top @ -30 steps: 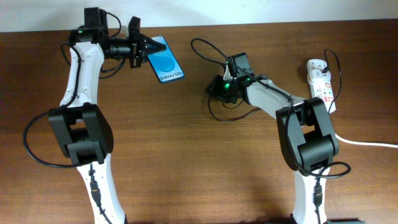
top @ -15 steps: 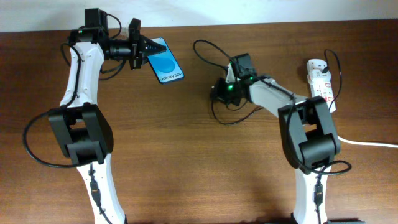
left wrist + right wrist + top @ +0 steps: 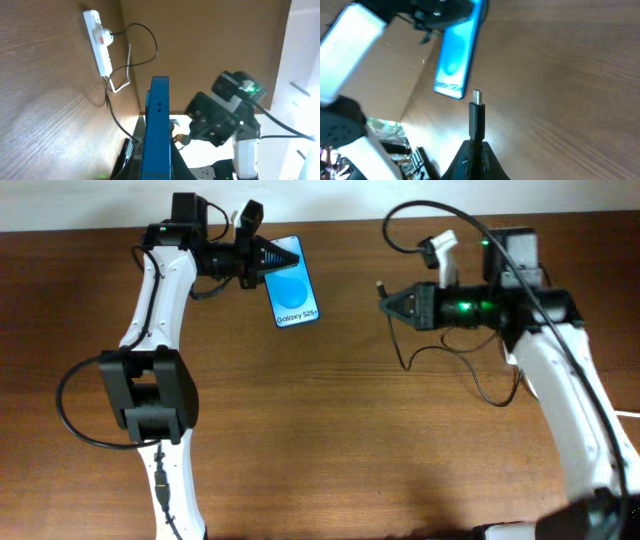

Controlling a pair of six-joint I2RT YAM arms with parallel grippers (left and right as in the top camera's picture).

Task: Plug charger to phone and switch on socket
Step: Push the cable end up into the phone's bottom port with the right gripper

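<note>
My left gripper (image 3: 262, 256) is shut on the upper end of the phone (image 3: 296, 286) and holds it above the table, its blue screen facing up. In the left wrist view the phone (image 3: 158, 125) shows edge-on between the fingers (image 3: 157, 167). My right gripper (image 3: 392, 302) is shut on the charger and points left toward the phone. The charger's black cable (image 3: 420, 207) loops behind the gripper. In the right wrist view the connector (image 3: 477, 116) sticks out of the fingers (image 3: 476, 146), its metal tip just short of the phone's lower end (image 3: 456, 60). The socket (image 3: 98, 41) lies on the table, and the right arm hides it from overhead.
The wooden table (image 3: 330, 440) fills most of the overhead view. Slack black cable (image 3: 470, 380) hangs and lies under the right arm. A thin black cable runs from the socket's plug (image 3: 142, 37). A bit of thick white cord (image 3: 630, 415) shows at the right edge.
The left gripper has moved right with the phone. The right gripper has lifted the charger tip off the table, moved up and right, and now points at the phone.
</note>
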